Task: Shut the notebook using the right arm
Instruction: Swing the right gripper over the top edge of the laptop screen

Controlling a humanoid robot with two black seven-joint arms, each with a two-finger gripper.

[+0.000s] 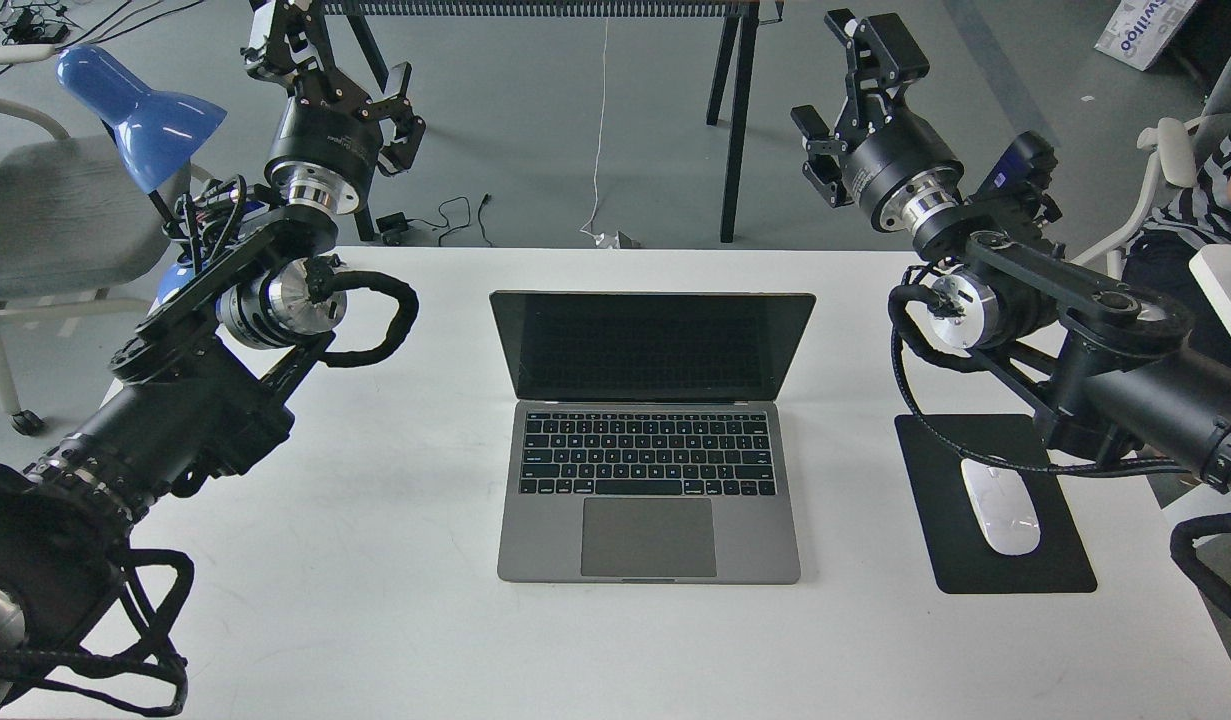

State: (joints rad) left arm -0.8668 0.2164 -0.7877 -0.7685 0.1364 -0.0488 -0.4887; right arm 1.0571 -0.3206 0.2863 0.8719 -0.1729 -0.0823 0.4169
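The notebook [647, 440], a space-grey laptop, stands open in the middle of the white table [375, 600], its dark screen [651, 345] tilted back. My right gripper [843, 88] is open and empty. It hangs above the table's far edge, up and to the right of the screen's top right corner and apart from it. A blue-faced module [1010, 165] sits by its wrist. My left gripper [340, 60] is open and empty, raised beyond the table's far left edge, well away from the notebook.
A black mouse pad [935, 480] with a white mouse [1000, 505] lies right of the notebook, under my right arm. A blue lamp [140, 115] and a grey chair [45, 210] stand at the left. A seated person [1215, 190] is at the right edge.
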